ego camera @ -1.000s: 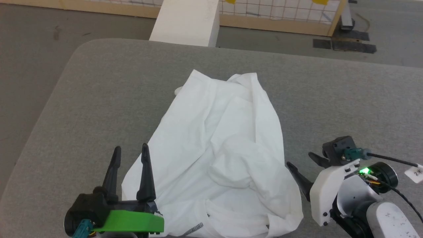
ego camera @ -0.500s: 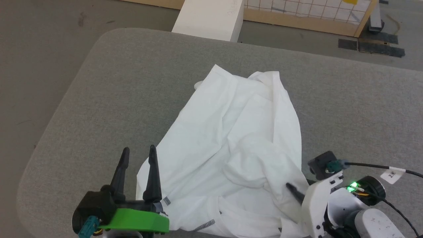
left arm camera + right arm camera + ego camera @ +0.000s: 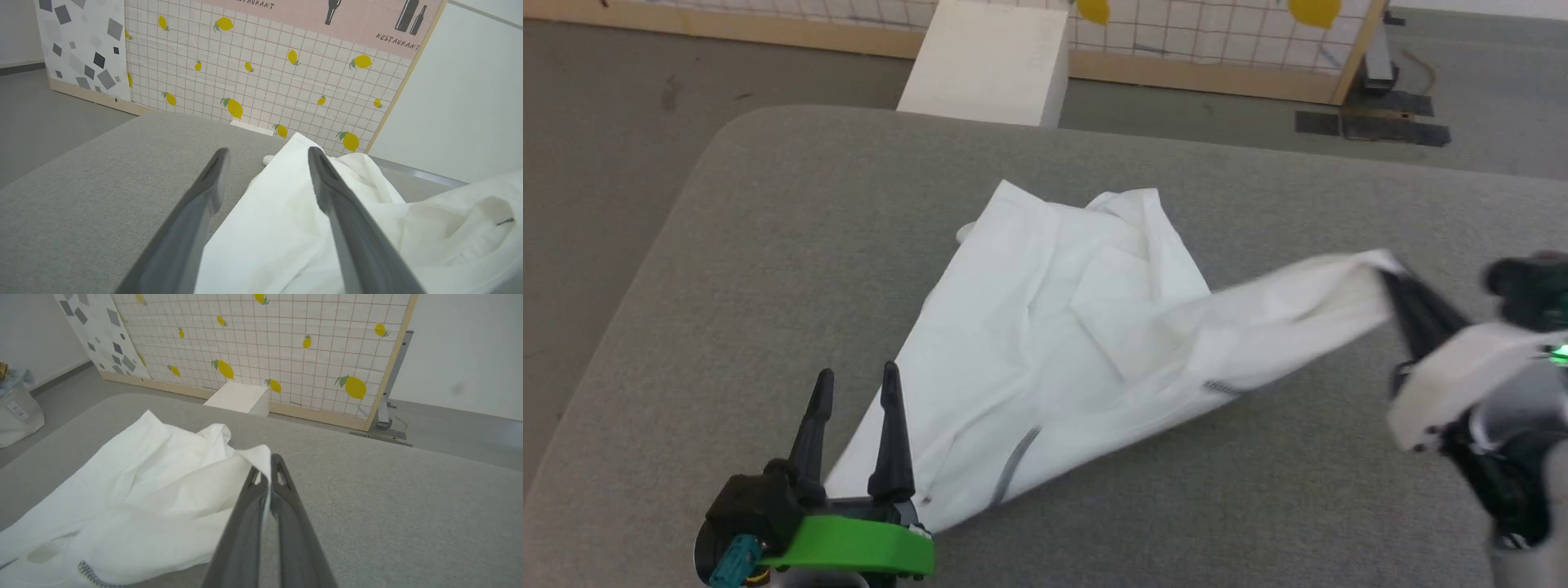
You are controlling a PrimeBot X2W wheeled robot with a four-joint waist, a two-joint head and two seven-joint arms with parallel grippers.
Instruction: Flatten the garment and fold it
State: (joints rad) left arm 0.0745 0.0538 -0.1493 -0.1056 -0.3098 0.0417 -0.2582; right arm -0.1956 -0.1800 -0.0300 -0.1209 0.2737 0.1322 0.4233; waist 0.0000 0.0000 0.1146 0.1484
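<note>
Head overhead, wrists low, seemingly close, sharing garment point(image 3: 1062, 327)

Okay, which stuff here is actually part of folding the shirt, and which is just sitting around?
For the job: garment, one edge pinched in the right gripper; left gripper, open at its near corner; grey table under it.
Lying about: white box beyond the table; lemon-print panel behind it.

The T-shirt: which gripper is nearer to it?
Right. The right gripper is shut on an edge of the T-shirt; the left gripper stands open at its near corner, gripping nothing.
</note>
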